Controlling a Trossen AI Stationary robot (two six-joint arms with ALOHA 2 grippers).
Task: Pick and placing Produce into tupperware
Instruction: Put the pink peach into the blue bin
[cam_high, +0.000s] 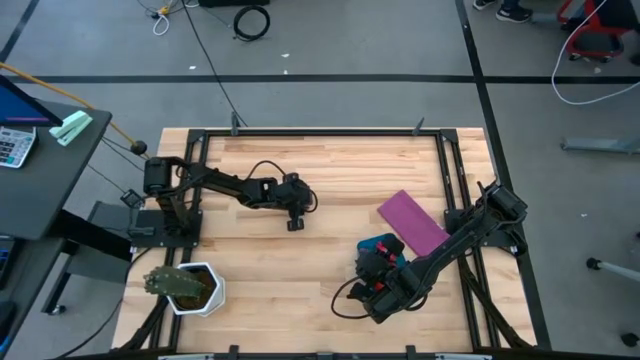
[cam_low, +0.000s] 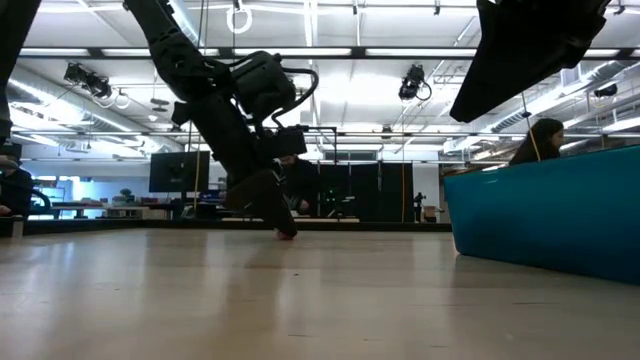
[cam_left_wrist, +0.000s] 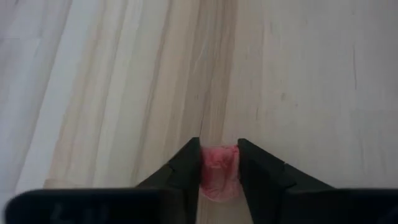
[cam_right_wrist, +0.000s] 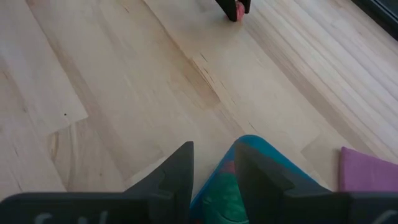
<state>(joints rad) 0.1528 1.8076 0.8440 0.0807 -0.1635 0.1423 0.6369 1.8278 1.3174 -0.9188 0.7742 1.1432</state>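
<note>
A small pink-red produce piece, soft-looking and mottled, sits on the pale wooden worktop near its middle, pinched between the left gripper fingers, which press against both its sides. Its rounded lower end shows between the fingers, but its long axis is hard to judge. The teal tupperware lies under the right gripper, whose fingers stand slightly apart above its rim; green and red contents show only partly inside, beside a purple sheet.
</note>
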